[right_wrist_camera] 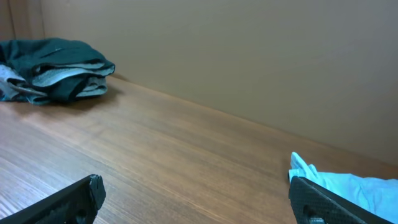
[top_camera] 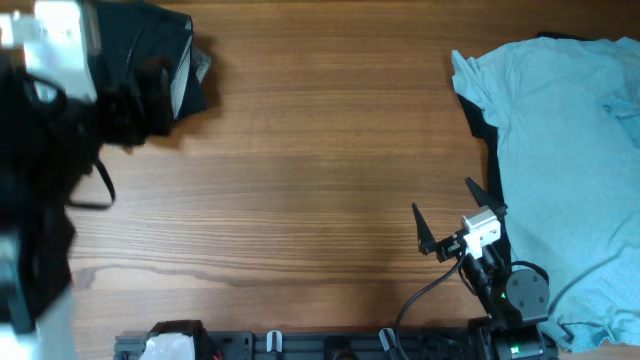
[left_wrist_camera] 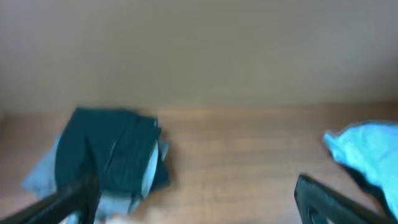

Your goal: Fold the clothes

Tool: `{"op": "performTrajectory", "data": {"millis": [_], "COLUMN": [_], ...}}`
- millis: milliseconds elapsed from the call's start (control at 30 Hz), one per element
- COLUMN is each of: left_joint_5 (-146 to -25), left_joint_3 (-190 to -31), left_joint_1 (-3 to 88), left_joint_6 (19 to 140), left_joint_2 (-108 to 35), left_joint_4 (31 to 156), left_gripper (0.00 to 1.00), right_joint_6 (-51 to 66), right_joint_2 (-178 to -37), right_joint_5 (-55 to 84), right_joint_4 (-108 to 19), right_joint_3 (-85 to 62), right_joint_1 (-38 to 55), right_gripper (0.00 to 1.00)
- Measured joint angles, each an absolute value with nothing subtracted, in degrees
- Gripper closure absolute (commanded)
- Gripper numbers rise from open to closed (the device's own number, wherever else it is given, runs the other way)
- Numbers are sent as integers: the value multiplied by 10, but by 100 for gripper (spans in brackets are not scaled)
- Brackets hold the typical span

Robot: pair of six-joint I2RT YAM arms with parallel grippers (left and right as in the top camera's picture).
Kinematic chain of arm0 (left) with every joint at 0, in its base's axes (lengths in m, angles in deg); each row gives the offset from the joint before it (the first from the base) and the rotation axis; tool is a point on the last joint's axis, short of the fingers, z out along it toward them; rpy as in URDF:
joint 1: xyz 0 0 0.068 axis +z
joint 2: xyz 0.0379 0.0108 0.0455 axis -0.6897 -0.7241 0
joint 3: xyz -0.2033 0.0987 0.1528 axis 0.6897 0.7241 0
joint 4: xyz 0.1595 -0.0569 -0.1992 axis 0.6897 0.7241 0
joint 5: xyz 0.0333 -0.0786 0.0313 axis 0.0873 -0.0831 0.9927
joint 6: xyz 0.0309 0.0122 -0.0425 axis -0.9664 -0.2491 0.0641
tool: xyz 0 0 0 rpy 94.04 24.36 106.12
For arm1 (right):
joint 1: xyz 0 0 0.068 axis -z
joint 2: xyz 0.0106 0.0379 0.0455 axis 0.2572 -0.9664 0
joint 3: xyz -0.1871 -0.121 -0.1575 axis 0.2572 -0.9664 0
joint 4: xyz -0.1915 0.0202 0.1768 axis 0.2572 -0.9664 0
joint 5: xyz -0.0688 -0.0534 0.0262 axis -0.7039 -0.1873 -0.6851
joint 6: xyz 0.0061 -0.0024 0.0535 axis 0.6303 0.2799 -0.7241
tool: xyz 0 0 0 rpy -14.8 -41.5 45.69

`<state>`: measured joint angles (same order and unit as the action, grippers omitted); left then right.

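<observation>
**Overhead view**
- Table (top_camera: 300, 150): wood, with a broad bare stretch across the middle.
- Folded pile (top_camera: 160, 55): dark cloth in the upper left of the frame, partly under the blurred left arm (top_camera: 50, 150).
- Light blue shirt (top_camera: 565, 150): unfolded and rumpled, filling the right side and running off the right edge. It lies over a dark garment (top_camera: 484, 130), whose edge shows along the shirt's left border.
- Right gripper (top_camera: 450, 212): lower centre-right, fingers spread and holding nothing. It is just beside the shirt's left edge and apart from it.

**Left wrist view (blurred)**
- Left gripper (left_wrist_camera: 196, 205): fingers spread wide at the two lower corners, with nothing between them.
- The folded pile sits left of centre, dark green over paler layers.
- The shirt shows at the right edge.

**Right wrist view**
- The right gripper's fingers are parted at the lower corners and empty.
- The pile is in the upper left, against a plain wall (right_wrist_camera: 249, 56).
- A corner of the shirt is at lower right, close by the right-hand finger.

**Hazards, as judged**
- The shirt looks like the next piece to fold. A pinch at its left border could catch the dark garment underneath and drag both.
- Gripping only one layer of the rumpled edge would skew the fold.
- The left arm, if lowered over the pile, could knock the finished stack askew.
- Whether the shirt overhangs the table cannot be told. If it does, a pull may let it slide off.
</observation>
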<state>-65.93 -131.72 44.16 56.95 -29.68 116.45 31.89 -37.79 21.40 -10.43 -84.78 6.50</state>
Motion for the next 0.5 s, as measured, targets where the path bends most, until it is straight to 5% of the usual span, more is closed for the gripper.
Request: {"op": "performTrajectory", "data": {"millis": [500], "left_joint_5": [-633], "left_joint_3": [-588], "left_joint_1": [440], "left_joint_6": [691], "left_joint_2": [174], "left_joint_4": [706], "left_gripper": [0], "right_joint_6": [319], "right_joint_2": [-378], "right_joint_5": [214], "right_joint_4": [-104], "right_joint_3": [-848], "right_joint_1": [65], "right_gripper": [0]}}
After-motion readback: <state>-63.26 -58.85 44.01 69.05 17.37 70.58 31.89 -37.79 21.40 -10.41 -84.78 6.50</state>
